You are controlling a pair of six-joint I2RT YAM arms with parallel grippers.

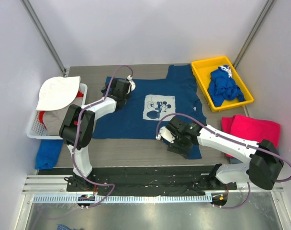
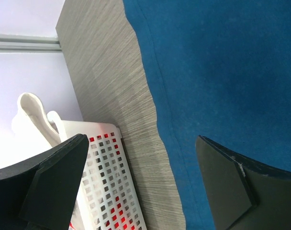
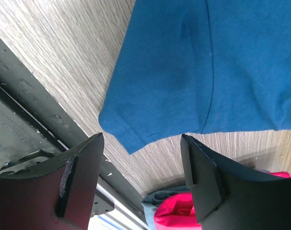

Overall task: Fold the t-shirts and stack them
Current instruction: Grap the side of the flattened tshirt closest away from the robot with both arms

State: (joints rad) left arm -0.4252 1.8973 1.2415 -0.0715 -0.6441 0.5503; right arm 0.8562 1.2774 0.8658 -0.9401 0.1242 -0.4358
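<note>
1. Navy t-shirt (image 1: 136, 112) lies spread flat across the middle of the table (image 1: 128, 149) in the top view. Its white mouse print faces up and its neck points toward the right. No fold is in it yet, so for this shirt the work looks barely begun.
2. The pink t-shirt (image 1: 253, 128) sits folded at the right edge. The blue t-shirt (image 1: 224, 86) lies bunched in the yellow tray (image 1: 201, 81) at upper right.
3. The left gripper (image 2: 140, 141) has its fingers spread and holds nothing. It is over the shirt's upper-left corner, with the cloth's edge running between the fingers. The outer finger sits beside the white basket (image 2: 112, 182).
4. The right gripper (image 3: 139, 140) also has its fingers spread and is empty. The corner of the lower-right sleeve lies just between its fingers, near the table's front edge.
5. How high either gripper sits above the cloth is hard to judge; neither seems to be pressing on it.
6. What could go wrong:
   - The left finger may catch the basket on the way down, because the basket is so close.
   - The right fingers may close on only the tip of the sleeve, which could slip out when lifted.
   - A pinch might take only the top layer, leaving the lower layer behind.
   - If the two arms lift unevenly, the soft cotton would drag and bunch, and the fold would come out skewed.
</note>
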